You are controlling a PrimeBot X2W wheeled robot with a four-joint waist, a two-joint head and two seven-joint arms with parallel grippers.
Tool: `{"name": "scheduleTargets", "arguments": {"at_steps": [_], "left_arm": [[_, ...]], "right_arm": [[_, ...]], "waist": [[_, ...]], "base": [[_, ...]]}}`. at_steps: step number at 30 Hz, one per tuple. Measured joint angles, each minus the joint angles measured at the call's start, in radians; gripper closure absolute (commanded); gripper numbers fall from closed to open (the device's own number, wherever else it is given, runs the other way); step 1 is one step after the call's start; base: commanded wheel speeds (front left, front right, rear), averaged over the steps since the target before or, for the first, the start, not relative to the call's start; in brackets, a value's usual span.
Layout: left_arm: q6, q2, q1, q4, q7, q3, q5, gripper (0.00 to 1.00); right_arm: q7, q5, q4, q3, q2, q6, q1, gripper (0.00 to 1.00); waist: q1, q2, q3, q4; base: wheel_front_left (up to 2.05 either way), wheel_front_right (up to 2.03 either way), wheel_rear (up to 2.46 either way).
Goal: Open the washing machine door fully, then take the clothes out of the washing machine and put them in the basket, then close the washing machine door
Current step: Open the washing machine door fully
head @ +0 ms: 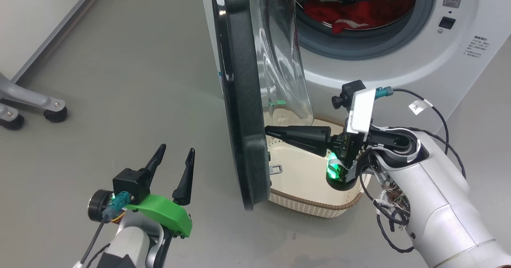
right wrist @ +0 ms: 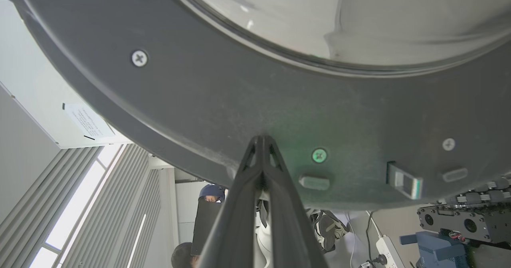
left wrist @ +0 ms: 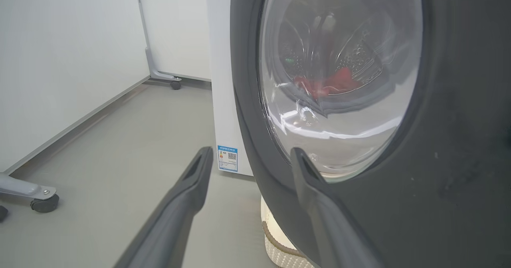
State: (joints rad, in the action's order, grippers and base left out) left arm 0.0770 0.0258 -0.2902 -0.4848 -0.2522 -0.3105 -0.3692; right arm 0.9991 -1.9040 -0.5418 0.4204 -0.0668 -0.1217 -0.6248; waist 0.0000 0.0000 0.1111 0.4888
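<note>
The washing machine (head: 399, 68) stands at the top right, its door (head: 243, 100) swung out and edge-on to me. Red clothes (head: 359, 12) lie in the steel drum, and show through the door glass (left wrist: 339, 80) as well. My right gripper (head: 268, 132) is shut, its tips pressed against the inner face of the door's black rim (right wrist: 199, 100), above the cream basket (head: 311, 208) on the floor. My left gripper (head: 175, 156) hangs open and empty on the outer side of the door, a short way off it; its right finger (left wrist: 303, 168) overlaps the rim.
A grey wheeled stand leg (head: 52, 112) sits at the far left by the white wall. The door latch (right wrist: 403, 180) sticks out right of my right fingertips. A person (right wrist: 211, 192) and a power strip (right wrist: 385, 248) lie beyond the door.
</note>
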Motion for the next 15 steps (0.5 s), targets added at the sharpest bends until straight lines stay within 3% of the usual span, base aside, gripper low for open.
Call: {"name": "scheduleTargets", "arguments": {"at_steps": [15], "left_arm": [[0.000,0.000,0.008,0.004,0.000,0.013,-0.010,0.00]], "right_arm": [[-0.108,-0.036,0.029,0.058,0.001,0.000,0.019,1.00]], "waist": [[0.0000,0.0000,0.006,0.001]], "base": [[0.00,0.00,0.00]]}}
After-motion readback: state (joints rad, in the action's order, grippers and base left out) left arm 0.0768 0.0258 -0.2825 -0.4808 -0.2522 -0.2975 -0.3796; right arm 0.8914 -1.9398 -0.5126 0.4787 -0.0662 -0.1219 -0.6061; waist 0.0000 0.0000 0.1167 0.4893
